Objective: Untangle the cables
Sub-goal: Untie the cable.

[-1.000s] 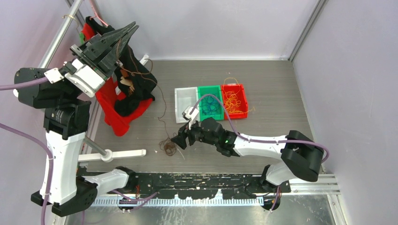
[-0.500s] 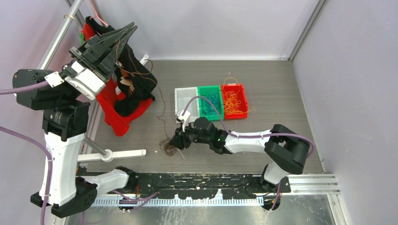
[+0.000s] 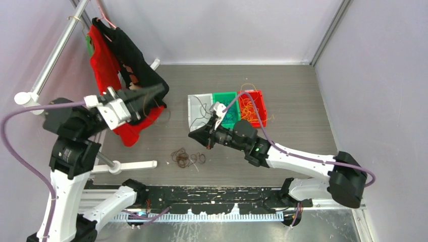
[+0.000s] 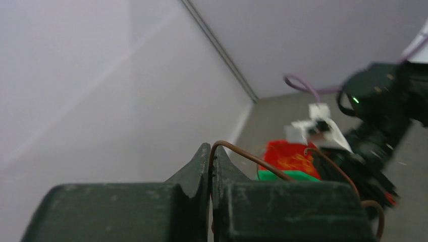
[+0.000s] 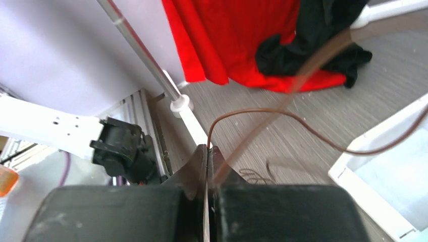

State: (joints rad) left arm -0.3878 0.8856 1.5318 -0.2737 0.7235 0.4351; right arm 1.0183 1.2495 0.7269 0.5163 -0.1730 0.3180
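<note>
1. Dark brown cables (image 3: 185, 158) are lying tangled on the counter's (image 3: 292, 96) near side.
2. Right fingers (image 5: 192, 176) are clamping on a brown strand (image 5: 262, 113) just beyond.
3. Left fingers (image 4: 194, 174) are pinching a brown wire (image 4: 242, 155) beside hanging red cloth (image 3: 101, 65).

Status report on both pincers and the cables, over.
Left pincer shut on brown cable. Right pincer shut on brown strand. Small tangle lies on table. Hanging clothes near left pincer.

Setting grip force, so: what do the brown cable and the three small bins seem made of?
Brown cable: likely plastic-coated wire, smooth, holds springy curves. White bin, green bin, red bin: probably moulded plastic, uniform colour, thin rigid walls.
</note>
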